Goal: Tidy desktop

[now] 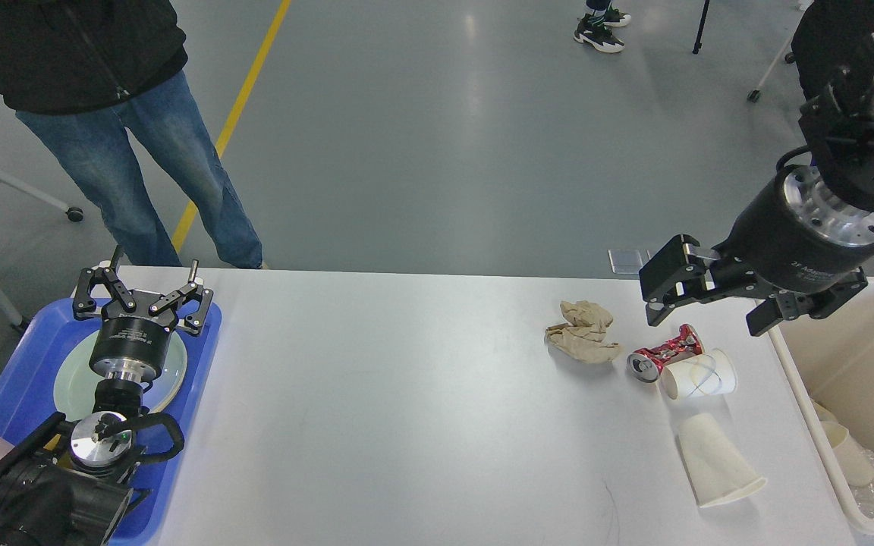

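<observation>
Desktop (407,409) half tidied. Right gripper (710,303) spread, holding nothing, above far right corner over crushed red can (664,352). Beside can: tipped paper cup (699,377), flattened cup (718,462), crumpled brown paper (583,331), all unbinned. Bin (801,394) off right edge holds cups already. Left gripper (145,299) spread, idle over blue tray (187,394).

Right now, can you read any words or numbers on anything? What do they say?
No text reads clearly.
Right gripper: white lettering on its black body, too blurred to read.
Left gripper: tiny print on its black body, too small.
Crushed red can: pattern only, no legible brand.
Paper cups, crumpled tissue, desktop: no writing visible.
</observation>
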Controlling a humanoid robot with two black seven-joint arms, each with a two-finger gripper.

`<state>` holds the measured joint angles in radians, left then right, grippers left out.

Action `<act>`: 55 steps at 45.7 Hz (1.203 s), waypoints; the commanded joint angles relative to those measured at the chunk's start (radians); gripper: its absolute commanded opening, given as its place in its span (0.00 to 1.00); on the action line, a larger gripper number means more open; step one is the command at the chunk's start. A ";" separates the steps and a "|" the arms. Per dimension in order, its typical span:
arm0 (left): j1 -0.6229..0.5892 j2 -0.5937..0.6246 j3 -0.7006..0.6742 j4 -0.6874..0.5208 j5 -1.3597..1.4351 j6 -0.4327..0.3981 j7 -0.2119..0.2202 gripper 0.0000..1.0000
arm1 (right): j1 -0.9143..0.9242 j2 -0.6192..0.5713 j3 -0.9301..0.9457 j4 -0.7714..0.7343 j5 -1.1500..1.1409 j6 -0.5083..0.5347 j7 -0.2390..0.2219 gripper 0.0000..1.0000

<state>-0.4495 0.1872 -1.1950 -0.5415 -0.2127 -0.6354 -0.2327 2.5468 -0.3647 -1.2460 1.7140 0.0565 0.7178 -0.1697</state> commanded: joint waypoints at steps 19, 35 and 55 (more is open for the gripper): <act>0.000 0.000 0.000 -0.002 0.001 -0.001 0.001 0.96 | -0.273 -0.002 0.051 -0.030 -0.160 -0.139 0.076 0.98; 0.000 -0.002 0.000 -0.002 0.001 0.000 0.001 0.96 | -0.670 -0.005 0.065 -0.128 -0.506 -0.386 0.133 0.91; 0.000 0.000 0.000 -0.002 0.001 0.000 0.001 0.96 | -1.071 0.009 0.037 -0.491 -0.529 -0.517 0.298 0.92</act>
<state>-0.4495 0.1869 -1.1950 -0.5432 -0.2119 -0.6353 -0.2316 1.5009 -0.3522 -1.1929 1.2394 -0.4699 0.2112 0.0778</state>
